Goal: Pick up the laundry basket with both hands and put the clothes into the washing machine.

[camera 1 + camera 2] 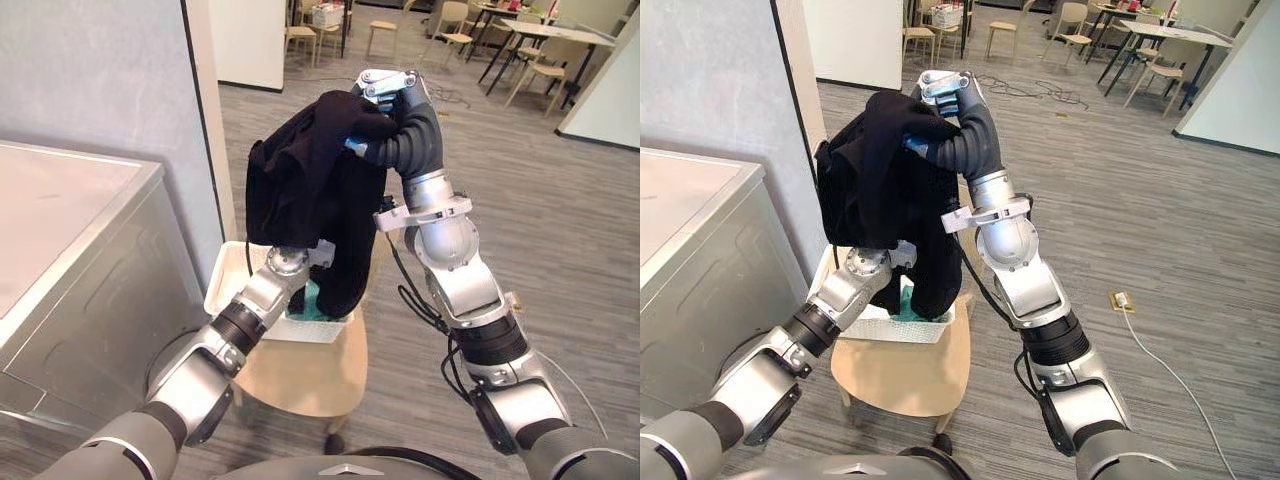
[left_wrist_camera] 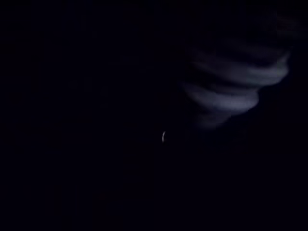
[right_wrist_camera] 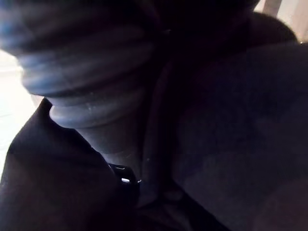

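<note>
A black garment (image 1: 300, 180) is held high above the laundry basket (image 1: 228, 285), gathered at its top in the right hand (image 1: 385, 92), whose fingers are curled round the bunched cloth. From there the garment hangs in a long dark fold, and its lower end reaches down into the basket. In the right wrist view the hand's ribbed cover is seen pressed close against the dark cloth. A teal cloth (image 1: 316, 300) is seen inside the basket, just beside the hanging end of the garment. The basket is white with perforated walls and is set on the far part of a light wooden stool (image 1: 300, 378), the seat's near edge being left bare. The left arm is stretched over the stool's left edge into the basket, and the left hand (image 2: 231, 91) is covered by the garment, so whether it is open or closed cannot be told. The washing machine (image 1: 70, 270), a grey metal box with a pale flat top, stands to the left of the stool, near the basket but apart from it. Further off, across the grey plank floor (image 1: 560, 230), tables and chairs (image 1: 540, 45) are seen.
</note>
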Available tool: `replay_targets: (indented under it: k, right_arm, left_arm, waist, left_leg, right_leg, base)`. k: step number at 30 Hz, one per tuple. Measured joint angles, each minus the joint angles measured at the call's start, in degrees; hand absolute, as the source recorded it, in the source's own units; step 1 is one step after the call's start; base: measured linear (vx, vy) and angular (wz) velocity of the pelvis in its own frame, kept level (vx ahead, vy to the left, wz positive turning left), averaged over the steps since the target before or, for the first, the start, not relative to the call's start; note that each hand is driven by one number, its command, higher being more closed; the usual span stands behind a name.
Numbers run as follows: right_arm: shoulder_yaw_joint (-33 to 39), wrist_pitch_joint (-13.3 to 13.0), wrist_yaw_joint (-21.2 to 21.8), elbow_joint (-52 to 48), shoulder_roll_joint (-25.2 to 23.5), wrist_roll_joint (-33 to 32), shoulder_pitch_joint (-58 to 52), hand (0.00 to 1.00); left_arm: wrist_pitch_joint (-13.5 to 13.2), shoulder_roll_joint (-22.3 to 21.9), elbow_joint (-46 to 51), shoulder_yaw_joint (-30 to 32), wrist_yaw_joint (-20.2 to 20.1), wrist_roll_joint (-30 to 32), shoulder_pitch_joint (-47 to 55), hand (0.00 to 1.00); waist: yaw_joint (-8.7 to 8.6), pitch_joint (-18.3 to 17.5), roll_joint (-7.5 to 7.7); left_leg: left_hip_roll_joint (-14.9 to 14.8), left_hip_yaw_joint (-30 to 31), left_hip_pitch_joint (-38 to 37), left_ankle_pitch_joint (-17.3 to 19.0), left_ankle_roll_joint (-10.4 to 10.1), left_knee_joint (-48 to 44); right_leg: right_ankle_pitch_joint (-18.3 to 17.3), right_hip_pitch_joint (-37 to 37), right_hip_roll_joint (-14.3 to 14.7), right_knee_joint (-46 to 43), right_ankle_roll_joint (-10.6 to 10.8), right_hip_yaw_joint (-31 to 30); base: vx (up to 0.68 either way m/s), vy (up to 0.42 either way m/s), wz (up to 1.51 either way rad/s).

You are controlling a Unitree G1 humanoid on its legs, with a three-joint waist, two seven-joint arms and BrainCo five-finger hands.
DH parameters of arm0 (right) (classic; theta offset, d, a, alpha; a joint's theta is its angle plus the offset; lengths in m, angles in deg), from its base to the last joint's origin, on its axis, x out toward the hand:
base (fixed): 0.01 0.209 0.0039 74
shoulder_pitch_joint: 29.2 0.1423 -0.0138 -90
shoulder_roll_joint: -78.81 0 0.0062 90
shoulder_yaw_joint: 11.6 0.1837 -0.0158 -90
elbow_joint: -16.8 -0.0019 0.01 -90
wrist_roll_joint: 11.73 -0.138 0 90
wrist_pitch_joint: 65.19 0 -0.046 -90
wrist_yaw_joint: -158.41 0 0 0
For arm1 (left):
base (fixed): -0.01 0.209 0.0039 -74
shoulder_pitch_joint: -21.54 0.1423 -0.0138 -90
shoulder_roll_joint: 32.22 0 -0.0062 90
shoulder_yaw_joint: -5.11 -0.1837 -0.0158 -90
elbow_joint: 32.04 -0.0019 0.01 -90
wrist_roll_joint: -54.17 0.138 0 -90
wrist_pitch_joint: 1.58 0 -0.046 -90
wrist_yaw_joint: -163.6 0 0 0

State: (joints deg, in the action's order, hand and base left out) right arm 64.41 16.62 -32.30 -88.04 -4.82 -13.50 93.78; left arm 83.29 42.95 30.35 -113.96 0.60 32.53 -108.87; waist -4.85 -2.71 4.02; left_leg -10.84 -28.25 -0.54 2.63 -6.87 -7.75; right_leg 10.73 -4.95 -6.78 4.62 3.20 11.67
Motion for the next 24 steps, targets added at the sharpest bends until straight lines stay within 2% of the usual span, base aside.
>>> replay_targets:
  k: [1,2,7,10,16,18,24]
  right_arm:
    - [0.76,0.00,-0.05,0.00,-0.26,0.00,-0.75,1.00]
    - [1.26,0.01,-0.11,0.03,-0.63,0.00,-1.16,0.00]
    - [3.26,0.28,-0.69,0.02,-1.61,0.02,-4.73,0.00]
    - [3.61,0.55,-0.75,0.01,-1.68,1.78,-6.22,0.00]
    - [5.73,1.00,0.18,-0.01,-1.74,0.90,-9.92,0.00]
    - [8.61,1.01,0.62,-0.11,-1.72,-0.67,-12.78,0.00]
    - [13.78,1.19,2.09,-0.14,-0.86,-0.56,-17.40,0.00]
  left_arm:
    - [0.00,-0.21,0.06,0.14,0.13,0.65,0.00,1.00]
    - [0.00,-0.26,0.13,0.22,0.14,0.72,0.00,1.00]
    - [-0.07,-0.69,3.01,2.05,1.06,3.64,2.08,1.00]
    - [-0.07,0.10,4.09,3.30,1.08,3.75,2.14,1.00]
    - [-0.35,0.36,5.10,6.88,1.42,2.87,2.76,1.00]
    - [-0.43,0.53,8.86,8.36,1.35,2.64,5.38,1.00]
    - [-0.59,1.24,9.20,13.30,1.27,2.70,6.52,1.00]
  waist:
    - [0.01,0.00,-0.02]
    - [0.01,0.00,-0.02]
    - [-0.05,0.02,-0.06]
    - [-0.02,0.05,-0.09]
    - [-0.04,0.14,-0.32]
    - [-0.13,0.21,-0.67]
    - [-0.80,0.36,-2.44]
  left_leg:
    - [0.00,0.12,0.00,0.00,0.00,0.00]
    - [0.00,0.14,0.00,0.00,0.00,0.00]
    - [0.06,0.39,-0.01,0.05,0.05,0.00]
    - [0.11,0.33,-0.01,0.11,0.01,0.00]
    - [0.31,0.24,-0.39,0.48,0.06,-0.05]
    - [0.37,0.23,-0.47,0.82,0.03,-0.16]
    - [0.36,0.34,-0.65,1.84,0.20,-1.05]
  right_leg:
    - [0.00,0.04,0.01,0.00,0.00,0.00]
    - [0.00,0.04,0.01,0.00,0.00,0.00]
    - [0.11,0.02,0.01,0.00,0.15,-0.05]
    - [0.03,-0.33,0.01,0.02,0.07,-0.27]
    - [0.10,-0.47,0.02,0.07,0.00,-1.21]
    - [0.08,-0.55,0.02,0.22,0.03,-1.49]
    - [0.67,-0.51,0.07,0.02,0.79,-2.41]
  base:
    - [0.00,0.000,0.00]
    - [0.00,0.000,0.00]
    - [0.00,0.003,-0.02]
    - [0.00,0.001,-0.03]
    - [-0.01,0.011,-0.07]
    - [0.00,0.015,-0.07]
    - [0.01,0.012,-0.11]
